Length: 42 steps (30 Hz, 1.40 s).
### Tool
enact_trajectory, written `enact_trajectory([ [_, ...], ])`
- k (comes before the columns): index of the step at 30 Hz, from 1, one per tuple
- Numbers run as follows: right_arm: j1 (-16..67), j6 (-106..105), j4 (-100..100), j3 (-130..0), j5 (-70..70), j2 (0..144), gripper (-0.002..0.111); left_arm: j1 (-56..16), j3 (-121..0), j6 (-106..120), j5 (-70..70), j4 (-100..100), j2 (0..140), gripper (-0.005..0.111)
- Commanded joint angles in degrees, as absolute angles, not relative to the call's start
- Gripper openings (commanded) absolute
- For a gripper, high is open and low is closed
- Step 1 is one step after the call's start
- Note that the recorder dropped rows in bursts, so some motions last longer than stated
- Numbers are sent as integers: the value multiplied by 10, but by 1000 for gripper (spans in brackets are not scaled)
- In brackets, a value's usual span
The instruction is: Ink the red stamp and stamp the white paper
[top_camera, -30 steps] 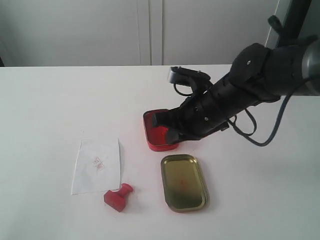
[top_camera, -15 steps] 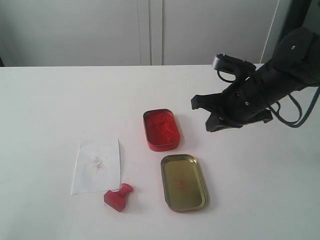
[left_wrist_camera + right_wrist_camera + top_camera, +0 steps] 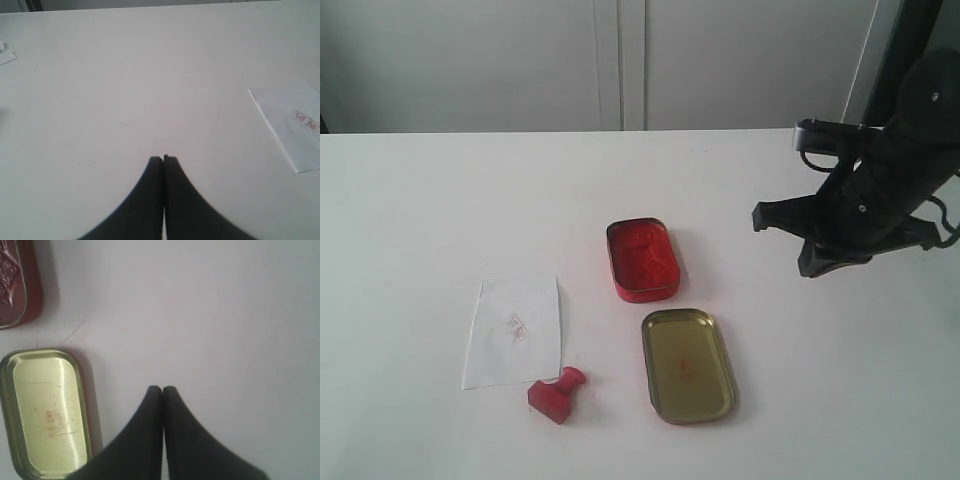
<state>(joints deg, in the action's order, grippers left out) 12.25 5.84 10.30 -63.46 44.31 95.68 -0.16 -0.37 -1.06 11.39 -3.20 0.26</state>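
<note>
The red stamp [image 3: 557, 394] lies on its side on the table, just off the near right corner of the white paper [image 3: 512, 332]. The paper lies flat with a faint red imprint; its corner also shows in the left wrist view [image 3: 295, 122]. My right gripper [image 3: 785, 243] hangs shut and empty above the table, well right of the open red ink tin [image 3: 642, 259]. In its own view the fingers [image 3: 162, 388] are pressed together beside the gold lid. My left gripper [image 3: 163, 158] is shut over bare table, away from the paper, and is out of the exterior view.
The gold tin lid [image 3: 688, 364] lies open side up in front of the ink tin; it also shows in the right wrist view [image 3: 47, 412], with the ink tin's corner [image 3: 15, 285] beyond it. A white table [image 3: 440, 200] carries everything, with cabinet doors behind.
My right arm has moved away from above the red ink tin and swung back to the right, uncovering the tin. Stamp, paper and lid have not moved.
</note>
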Motion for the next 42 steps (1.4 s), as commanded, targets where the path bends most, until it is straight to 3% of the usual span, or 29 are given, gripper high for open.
enact_trajectory([
  [1,119,62,82,-632,454,928,0,-1,0,-11,112,-34,0,0],
  [42,119,65,28,-422,353,560,0,-1,0,-11,112,-34,0,0],
])
